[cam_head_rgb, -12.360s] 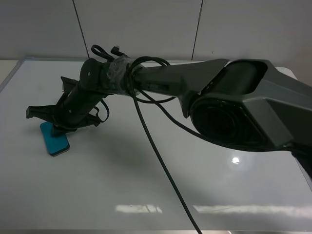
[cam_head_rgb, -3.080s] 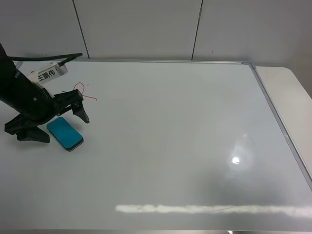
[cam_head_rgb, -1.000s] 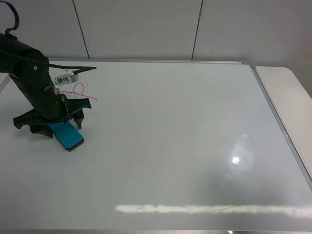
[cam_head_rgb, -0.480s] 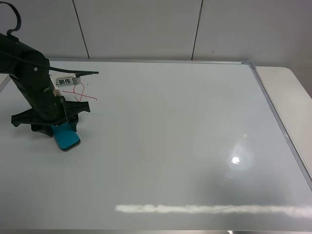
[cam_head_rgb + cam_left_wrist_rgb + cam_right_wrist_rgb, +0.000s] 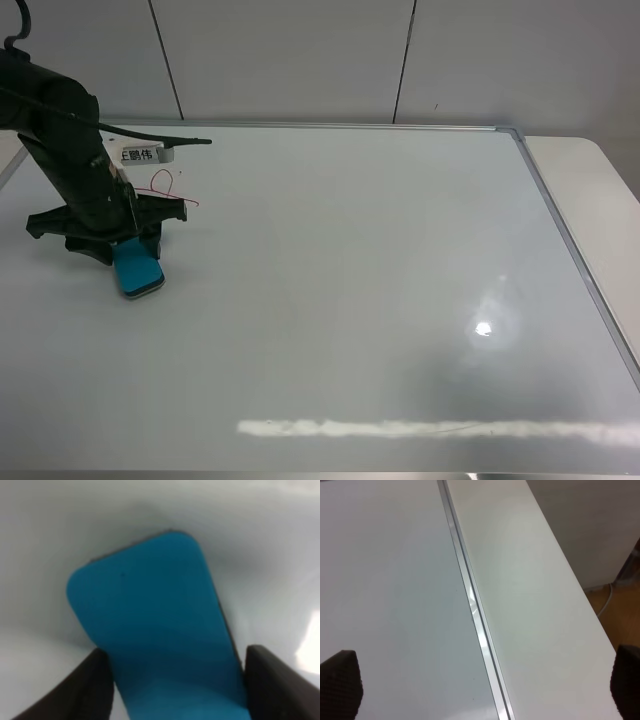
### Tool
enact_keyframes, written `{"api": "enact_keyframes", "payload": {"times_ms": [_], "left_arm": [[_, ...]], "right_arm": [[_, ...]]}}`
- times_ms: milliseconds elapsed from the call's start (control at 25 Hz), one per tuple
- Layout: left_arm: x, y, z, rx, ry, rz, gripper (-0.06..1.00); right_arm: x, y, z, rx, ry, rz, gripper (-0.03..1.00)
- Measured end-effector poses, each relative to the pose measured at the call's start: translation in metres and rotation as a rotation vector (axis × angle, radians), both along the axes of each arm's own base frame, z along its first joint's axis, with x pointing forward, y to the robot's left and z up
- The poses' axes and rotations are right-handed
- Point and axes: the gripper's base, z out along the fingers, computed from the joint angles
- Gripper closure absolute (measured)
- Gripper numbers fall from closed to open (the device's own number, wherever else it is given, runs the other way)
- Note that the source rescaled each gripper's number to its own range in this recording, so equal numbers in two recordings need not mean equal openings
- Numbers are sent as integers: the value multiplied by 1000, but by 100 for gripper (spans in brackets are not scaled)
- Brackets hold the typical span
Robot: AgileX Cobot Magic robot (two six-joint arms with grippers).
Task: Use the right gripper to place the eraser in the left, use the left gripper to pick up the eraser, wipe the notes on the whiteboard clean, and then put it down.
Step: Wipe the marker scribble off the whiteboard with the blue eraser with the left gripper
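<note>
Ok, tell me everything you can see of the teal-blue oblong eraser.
The teal-blue oblong eraser has rounded corners, a smooth matt top and a thin dark felt base. The black left gripper is shut on its long sides. It sits low over the glossy whiteboard, near its left edge; contact is unclear.

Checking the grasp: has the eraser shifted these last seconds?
Yes. The eraser has turned slightly, its long side now squarer to the whiteboard top frame; it has also moved slightly toward the notes.
</note>
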Motion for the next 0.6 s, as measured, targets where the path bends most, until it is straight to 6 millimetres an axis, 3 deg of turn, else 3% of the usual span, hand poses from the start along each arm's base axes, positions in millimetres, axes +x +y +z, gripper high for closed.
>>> {"api": "enact_keyframes", "payload": {"times_ms": [160, 320, 600], "left_arm": [[24, 6, 27, -53, -31, -38, 93], [47, 26, 49, -54, -73, -19, 93], [77, 58, 41, 22, -53, 15, 93]], "right_arm": [[0, 0, 0, 0, 0, 0, -3], [0, 0, 0, 0, 0, 0, -3], [0, 0, 0, 0, 0, 0, -3]]}}
